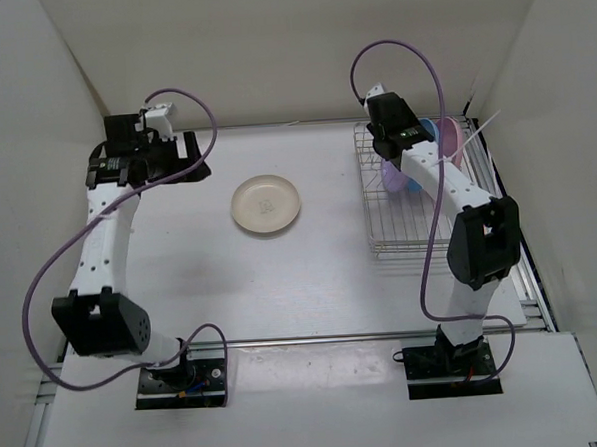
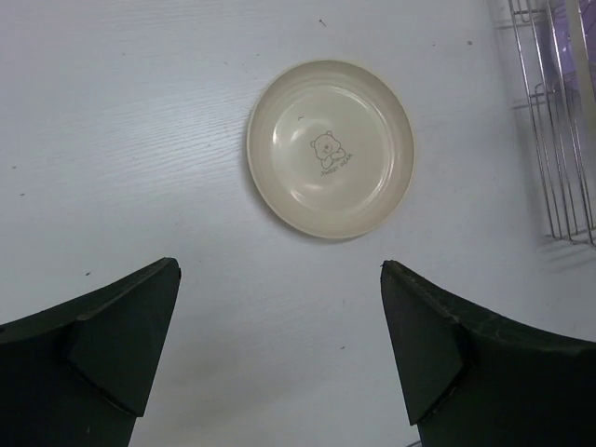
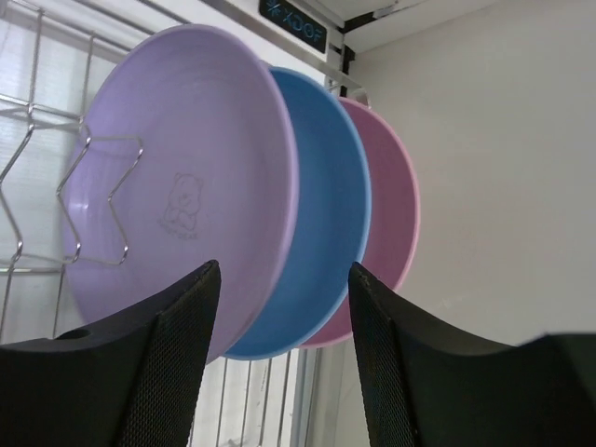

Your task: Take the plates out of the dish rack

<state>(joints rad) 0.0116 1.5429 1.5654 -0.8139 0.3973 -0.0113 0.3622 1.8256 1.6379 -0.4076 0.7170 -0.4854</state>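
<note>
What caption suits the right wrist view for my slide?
Open right pincer at the edges of the lilac plate, blue plate and pink plate, upright in the rack.

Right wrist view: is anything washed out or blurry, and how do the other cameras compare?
Right wrist: lilac plate sharp, dish rack wires at left clear, dark jaws underexposed. Left wrist: cream plate crisp, mild sheen. Top external: even light, faint shadows.
</note>
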